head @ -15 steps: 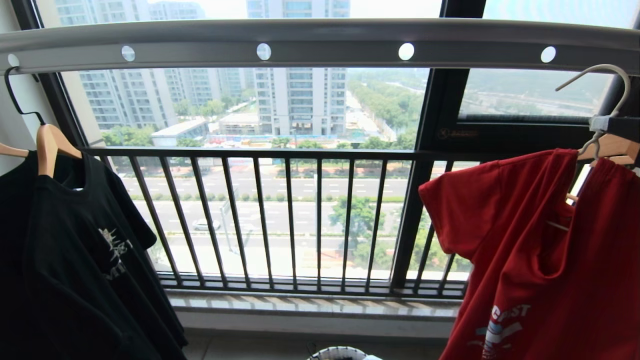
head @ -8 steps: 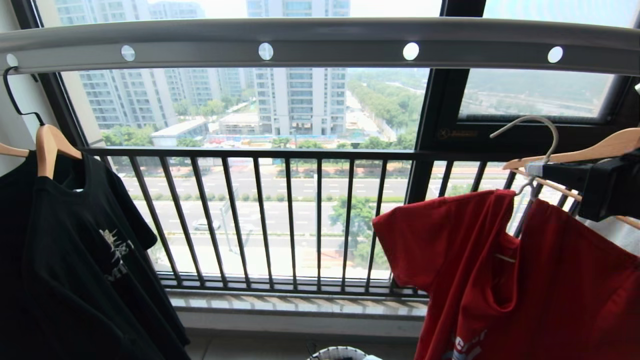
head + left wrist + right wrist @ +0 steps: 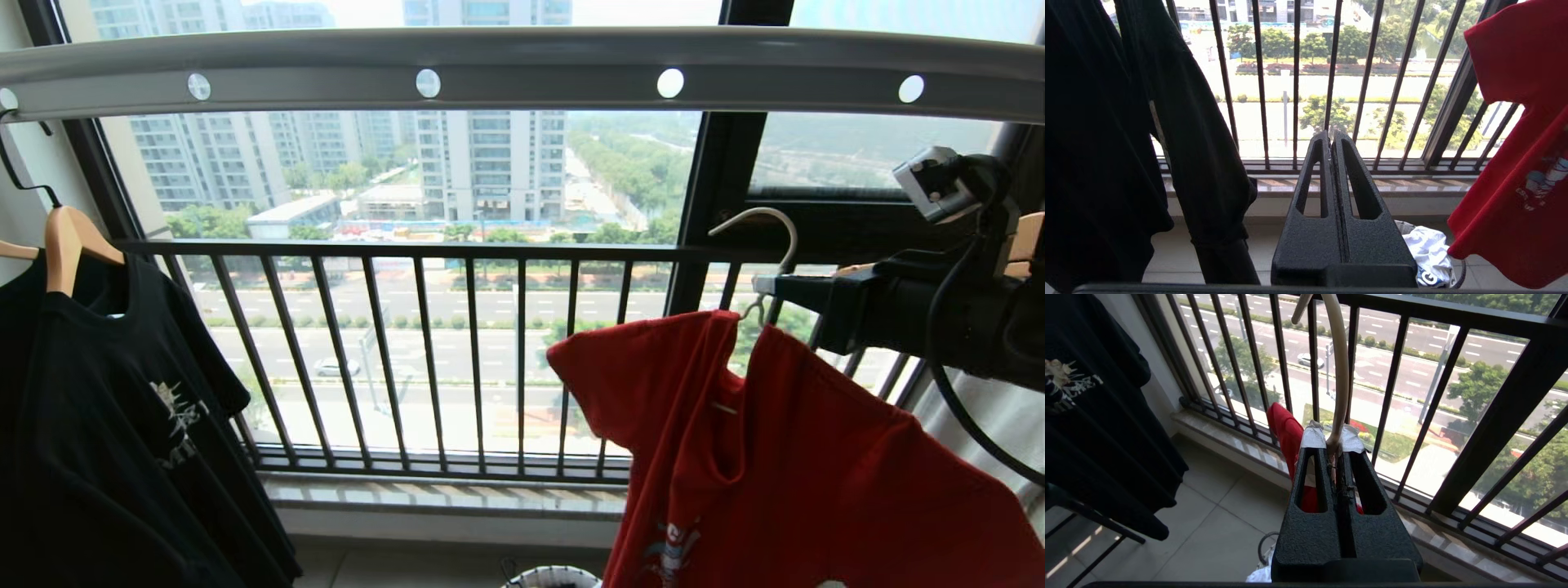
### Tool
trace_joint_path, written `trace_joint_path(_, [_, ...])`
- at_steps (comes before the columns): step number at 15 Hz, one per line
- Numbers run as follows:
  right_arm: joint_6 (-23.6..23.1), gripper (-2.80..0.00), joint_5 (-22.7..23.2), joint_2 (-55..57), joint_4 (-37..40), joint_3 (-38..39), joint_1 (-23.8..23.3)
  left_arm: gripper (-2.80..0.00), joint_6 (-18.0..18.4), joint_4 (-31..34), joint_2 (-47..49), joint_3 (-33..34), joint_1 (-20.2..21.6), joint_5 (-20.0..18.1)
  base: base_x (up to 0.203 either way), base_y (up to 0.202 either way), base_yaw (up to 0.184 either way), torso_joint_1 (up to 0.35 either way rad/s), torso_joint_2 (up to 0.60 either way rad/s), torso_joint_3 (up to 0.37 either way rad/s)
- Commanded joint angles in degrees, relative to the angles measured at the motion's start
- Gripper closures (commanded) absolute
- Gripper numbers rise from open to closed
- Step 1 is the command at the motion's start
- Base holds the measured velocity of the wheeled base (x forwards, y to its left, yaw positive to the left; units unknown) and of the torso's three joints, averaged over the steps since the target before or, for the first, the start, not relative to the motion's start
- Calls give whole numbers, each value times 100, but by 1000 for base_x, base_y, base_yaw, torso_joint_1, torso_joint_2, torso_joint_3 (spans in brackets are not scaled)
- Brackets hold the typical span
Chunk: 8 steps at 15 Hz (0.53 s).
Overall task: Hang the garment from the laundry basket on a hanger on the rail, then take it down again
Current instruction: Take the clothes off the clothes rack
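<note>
The red garment [image 3: 775,457] hangs on the white wire hanger [image 3: 771,224], well below the grey rail [image 3: 522,57] and off it. My right gripper [image 3: 763,286] comes in from the right and is shut on the hanger's twisted neck. In the right wrist view the hanger [image 3: 1341,375] rises from between the taped tips of the right gripper [image 3: 1333,443], with the garment [image 3: 1286,428] drooping beneath. The left gripper [image 3: 1331,136] is shut and empty, low in front of the window, with the garment [image 3: 1527,122] to its side. The laundry basket [image 3: 551,578] shows only its rim at the bottom.
A black T-shirt [image 3: 106,425] on a wooden hanger hangs at the rail's left end. The dark barred window railing [image 3: 457,351] runs behind everything. A white shirt [image 3: 1429,253] lies in the basket. Another wooden hanger [image 3: 1020,237] sits behind my right arm.
My right gripper has carried the hanger and red garment down and to the left, away from the rail. The left gripper stays out of the head view.
</note>
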Motion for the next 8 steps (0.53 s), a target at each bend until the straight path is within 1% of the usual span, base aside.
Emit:
trace_joint_path(1, [51,0,15,561,-107,-22,295,0,-155,-30,1232,-604,-1,-405,0,0,0,0,0,0])
trace_joint_path(3, [69,0,-18,870,-380,-89,627,0,-224,-210,2355,-1182,-38,-1059,0,0,0,0,0,0])
trace_joint_path(5, [66,0,-40,1199,-707,-160,713,0,-261,-620,3544,-1752,-166,-1793,0,0,0,0,0,0])
trace_joint_path(6, [82,0,-35,1365,-768,-200,735,0,-272,-852,4130,-2022,-375,-2057,0,0,0,0,0,0])
trace_joint_path(8, [92,0,-27,1690,-805,-244,755,0,-284,-1300,5143,-2456,-1179,-2383,0,0,0,0,0,0])
